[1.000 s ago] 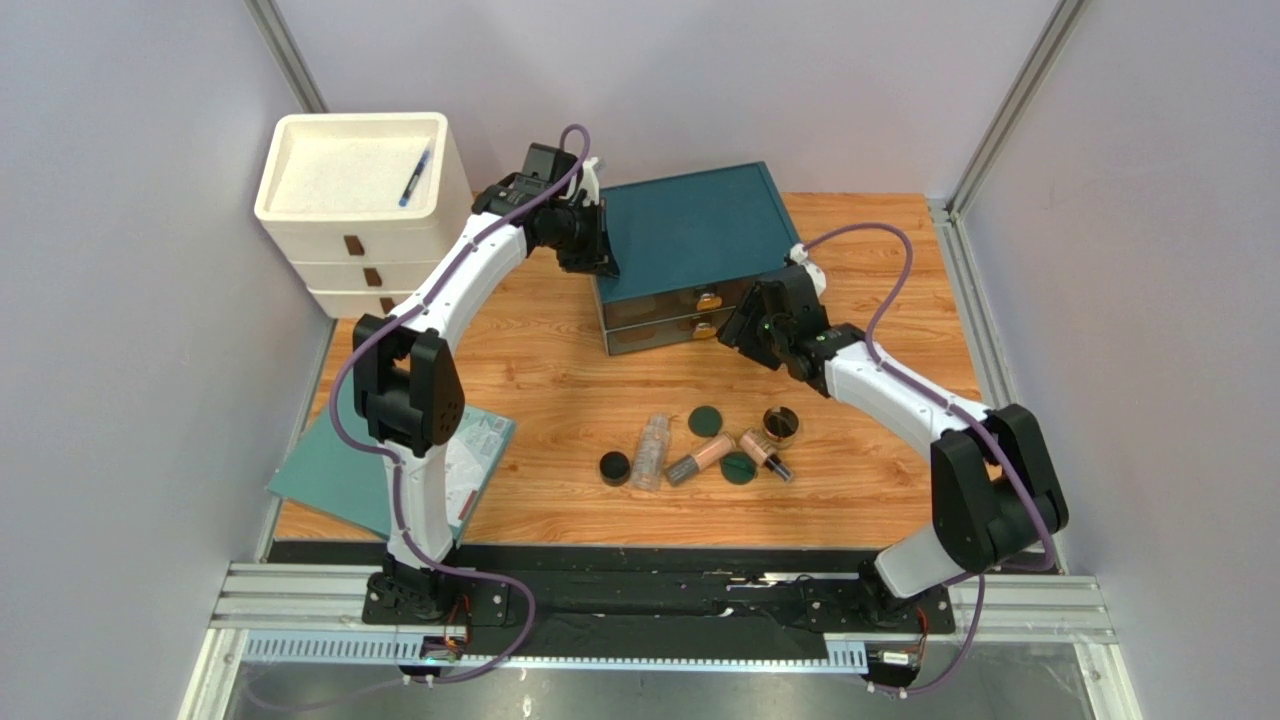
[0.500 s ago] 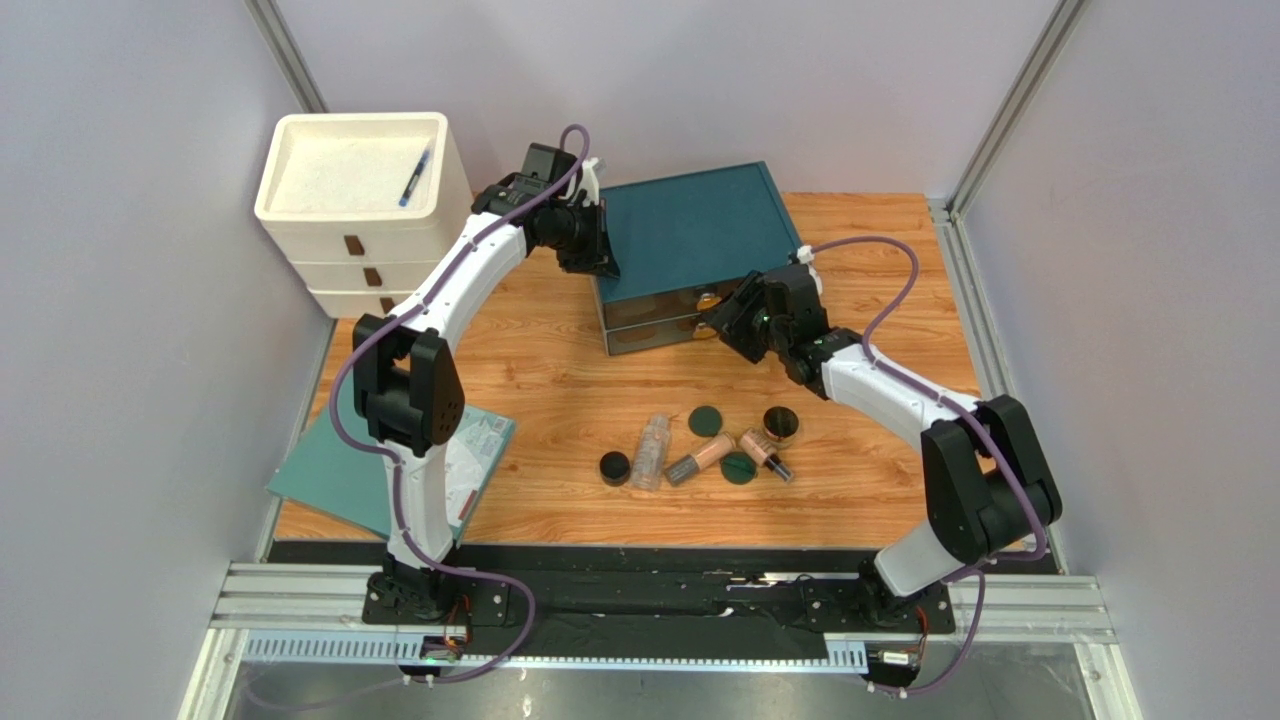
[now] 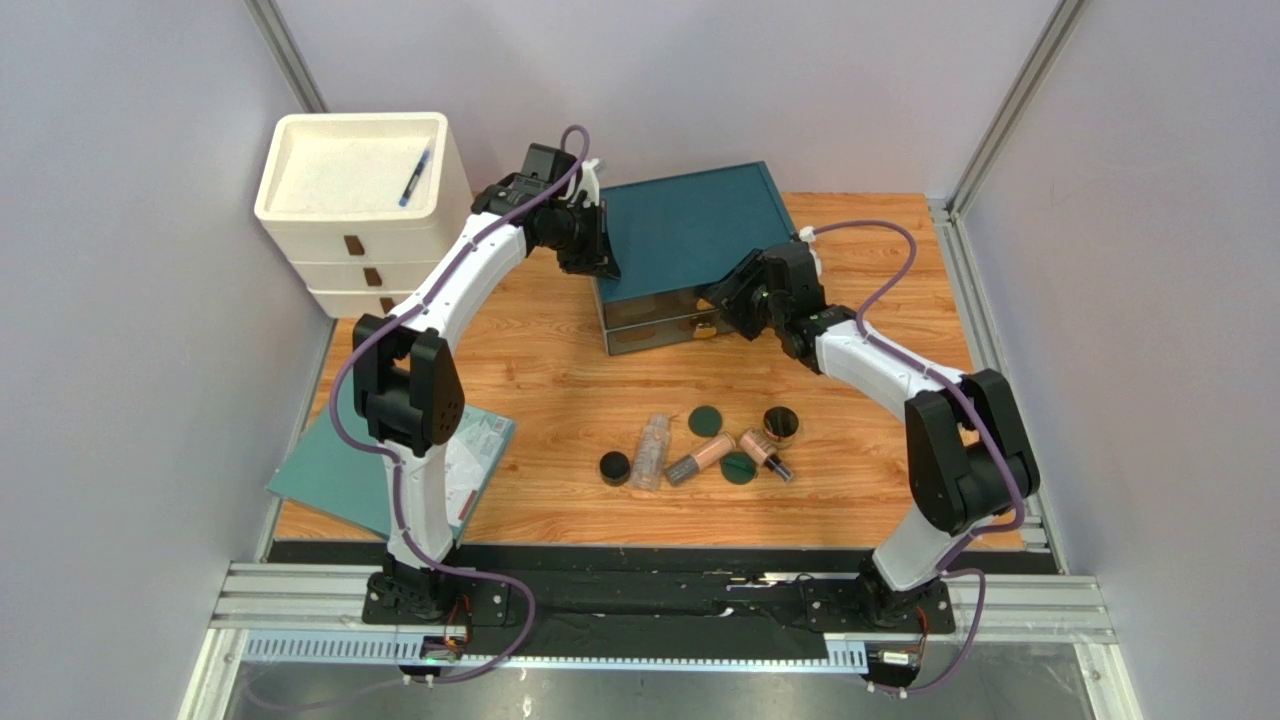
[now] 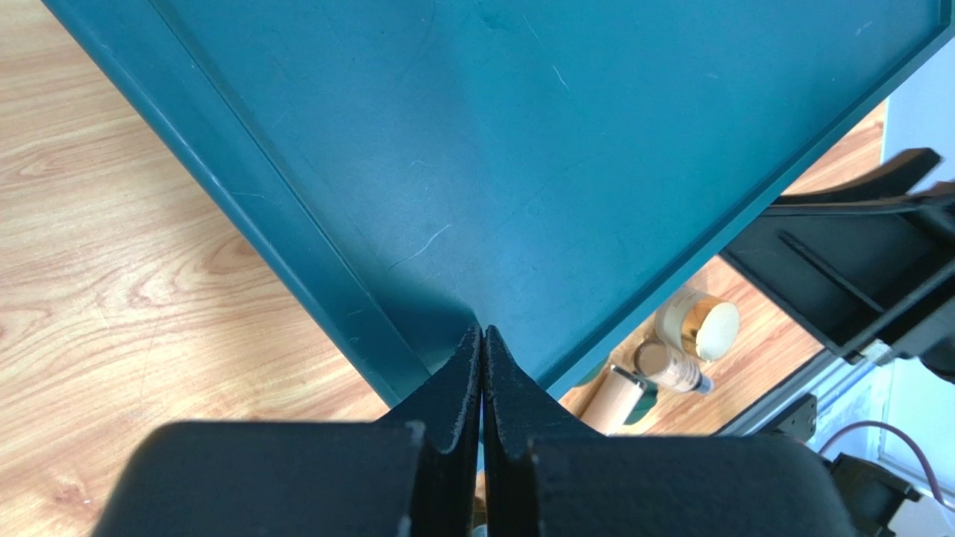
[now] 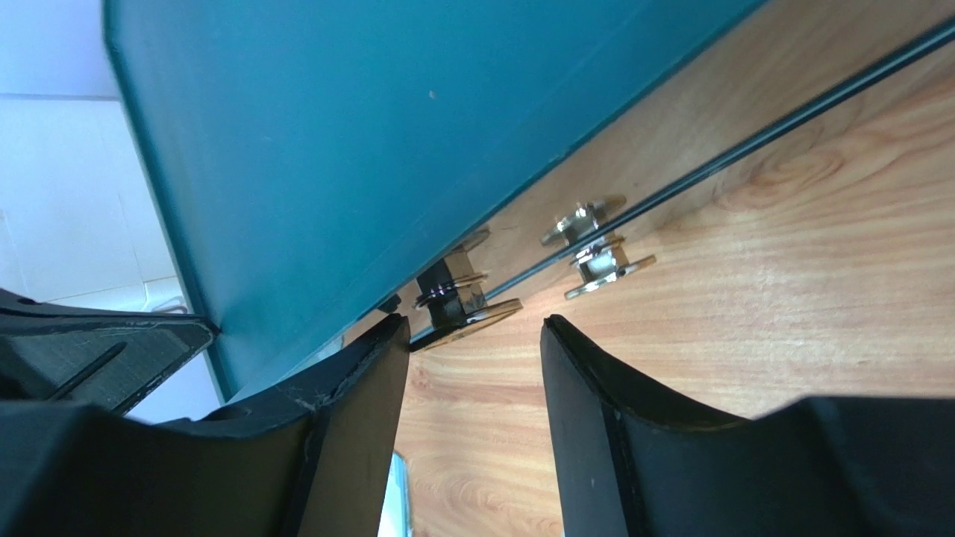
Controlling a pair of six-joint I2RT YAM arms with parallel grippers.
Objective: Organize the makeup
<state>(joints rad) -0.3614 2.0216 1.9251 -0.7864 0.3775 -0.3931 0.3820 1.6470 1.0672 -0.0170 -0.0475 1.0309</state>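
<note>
The makeup lies loose on the wooden table in front of the teal drawer box: a black round jar, a clear bottle, tan tubes, dark green discs and a gold-rimmed compact. My left gripper is shut and empty, its tips on the box's top near the front left corner. At the box's front my right gripper stands open. A gold drawer handle sits just beyond its fingertips, untouched.
A white drawer unit with a blue pen in its top tray stands at the back left. A teal booklet lies by the left arm's base. A second gold handle shows on the box's front.
My right arm has swung left and back, bringing its open gripper up to the front of the teal box. The left arm and the makeup have stayed put.
</note>
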